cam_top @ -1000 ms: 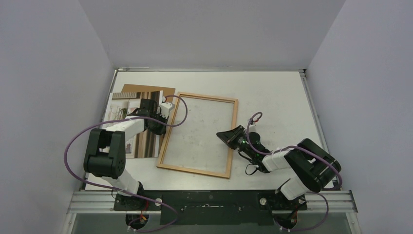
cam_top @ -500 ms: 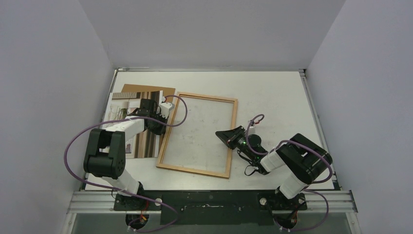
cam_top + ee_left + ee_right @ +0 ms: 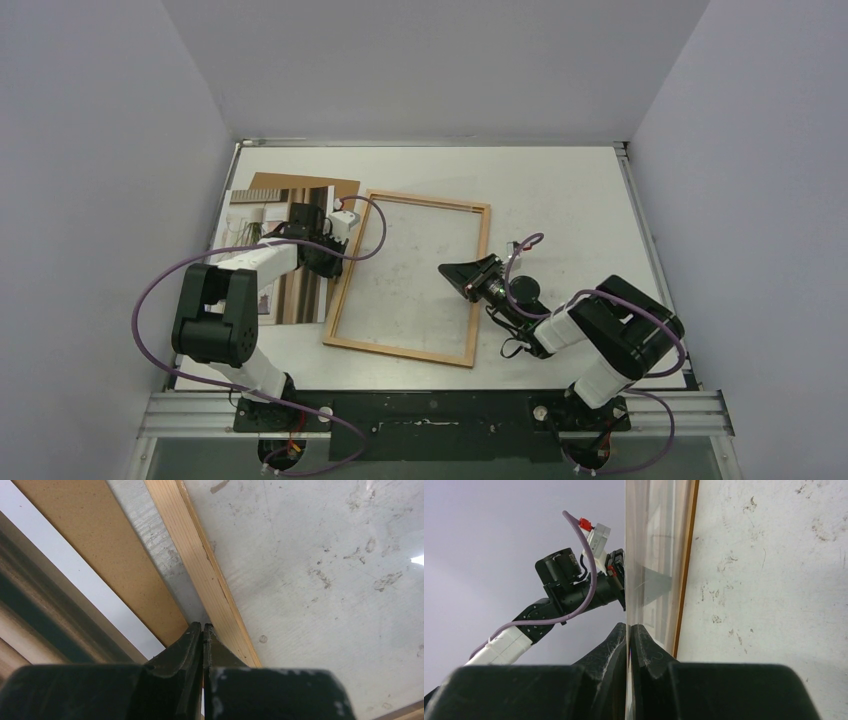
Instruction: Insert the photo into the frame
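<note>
The frame (image 3: 430,199), a narrow light-wood border round a clear pane, lies mid-table. The photo (image 3: 298,300) lies striped side up at the left, on a brown fibreboard sheet (image 3: 300,182). My left gripper (image 3: 337,258) is shut, its tips (image 3: 202,626) down in the gap between the fibreboard (image 3: 115,540) and the frame's left rail (image 3: 200,560). The photo's white border (image 3: 60,575) shows beside it. My right gripper (image 3: 450,271) is shut on a thin clear sheet (image 3: 659,555), which runs edge-on out of its jaws (image 3: 628,626).
The grey table (image 3: 570,200) is scuffed and walled on three sides. A metal rail (image 3: 440,410) carrying both arm bases runs along the near edge. My left arm (image 3: 569,580) shows beyond the frame in the right wrist view.
My right gripper has crept left and a little further from the bases, and its elbow has folded in. The frame has shifted slightly. The left arm has not moved.
</note>
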